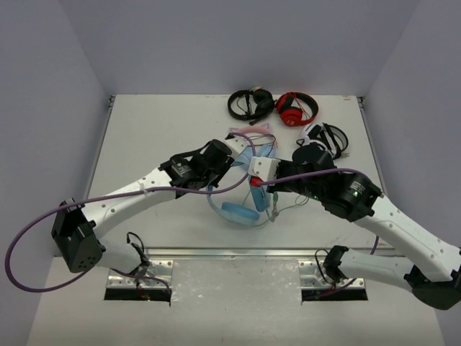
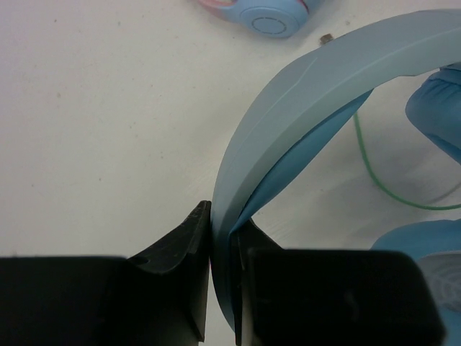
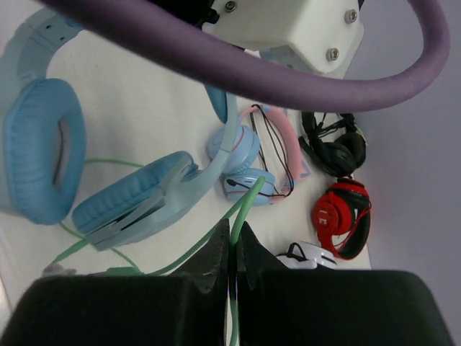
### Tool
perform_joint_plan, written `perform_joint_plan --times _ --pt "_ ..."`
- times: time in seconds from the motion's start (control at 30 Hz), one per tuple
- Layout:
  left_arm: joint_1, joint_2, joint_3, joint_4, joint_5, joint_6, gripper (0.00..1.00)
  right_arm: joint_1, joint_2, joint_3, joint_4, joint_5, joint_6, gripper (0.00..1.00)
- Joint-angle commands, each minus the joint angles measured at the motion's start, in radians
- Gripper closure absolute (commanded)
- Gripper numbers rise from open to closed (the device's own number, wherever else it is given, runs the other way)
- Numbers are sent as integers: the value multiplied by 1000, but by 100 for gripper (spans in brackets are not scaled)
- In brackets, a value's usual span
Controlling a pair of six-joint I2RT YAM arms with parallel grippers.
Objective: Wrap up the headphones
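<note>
The light blue headphones (image 1: 240, 213) are held up over the table's middle, with both padded cups (image 3: 43, 151) toward the near side. My left gripper (image 2: 223, 238) is shut on the plain blue headband (image 2: 310, 94), edge-on between the fingers; in the top view it (image 1: 243, 157) sits over the band's far side. My right gripper (image 3: 233, 234) is shut on the thin green cable (image 3: 245, 202), which runs from the jaws back toward the cups. In the top view the right gripper (image 1: 256, 184) is just right of the headphones, with loose cable (image 1: 277, 205) on the table beside it.
A pink-and-blue pair (image 1: 252, 137) lies just behind the headphones. A black pair (image 1: 251, 104), a red pair (image 1: 297, 108) and a white-and-black pair (image 1: 328, 137) lie at the back right. The left arm's purple hose (image 3: 238, 65) crosses the right wrist view.
</note>
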Motion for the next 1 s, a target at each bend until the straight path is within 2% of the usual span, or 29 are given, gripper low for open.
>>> perform_joint_plan --times 0.0,0.07,0.13,0.2,0.33,0.47,0.77,0.97 --pt "-42 -68 -4 107 93 5 100 5 -37 -24 157 66 -81 99" --pt "-62 -81 -10 109 100 11 100 4 -87 -79 284 -29 -102 99" --pt "-68 -87 -14 114 96 11 99 4 -121 -107 325 -90 -105 99" --pt "-68 -90 -16 114 71 8 100 4 -152 -111 330 -197 -95 99" --pt "-68 -99 -10 123 58 0 100 5 -140 -66 267 -301 -75 99" --pt "-69 -117 -11 132 92 -7 100 5 -106 -62 259 -290 -61 99" --pt "-69 -179 -27 160 50 -32 100 4 -11 -105 300 -151 13 99" --pt "-69 -199 -36 164 -3 -30 100 4 41 -70 288 -68 40 99"
